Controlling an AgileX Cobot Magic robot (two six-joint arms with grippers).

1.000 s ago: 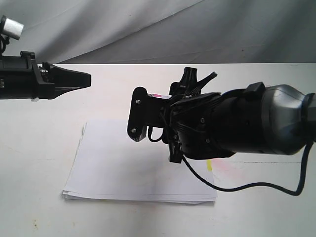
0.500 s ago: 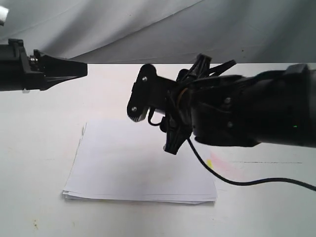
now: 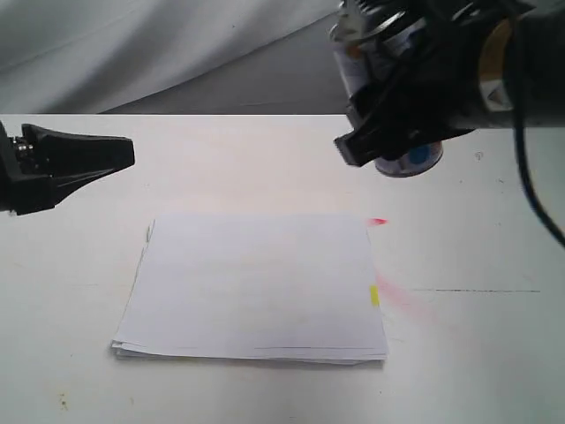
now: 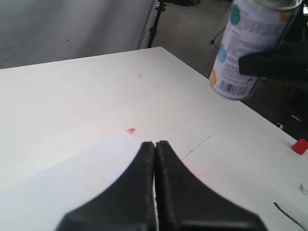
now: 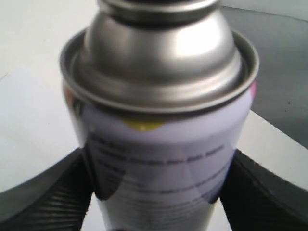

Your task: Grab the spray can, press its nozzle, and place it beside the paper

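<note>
The spray can [image 3: 408, 157] hangs in the air above the table's far right, tilted, with my right gripper [image 3: 393, 124] shut on its body. In the right wrist view the can [image 5: 163, 139] fills the frame, silver shoulder up, with the black fingers [image 5: 43, 197] pressed on both sides of the label. The nozzle is cut off at the frame's edge and hidden. The paper [image 3: 256, 283] lies flat in the middle of the table, its yellow tab [image 3: 374, 296] on the right edge. My left gripper [image 3: 128, 155] hovers shut and empty over the table's left, above the paper's corner [image 4: 72, 178].
A small red mark [image 3: 378, 221] lies off the paper's far right corner, over a faint pink stain [image 3: 402, 300]. A thin dark line [image 3: 477, 291] runs across the white table to the right. Grey cloth backs the table. A red block [image 4: 300, 146] sits near the table edge.
My right arm has lifted from low over the paper up and to the far right, carrying the can. My left gripper has slid slightly left and higher.
</note>
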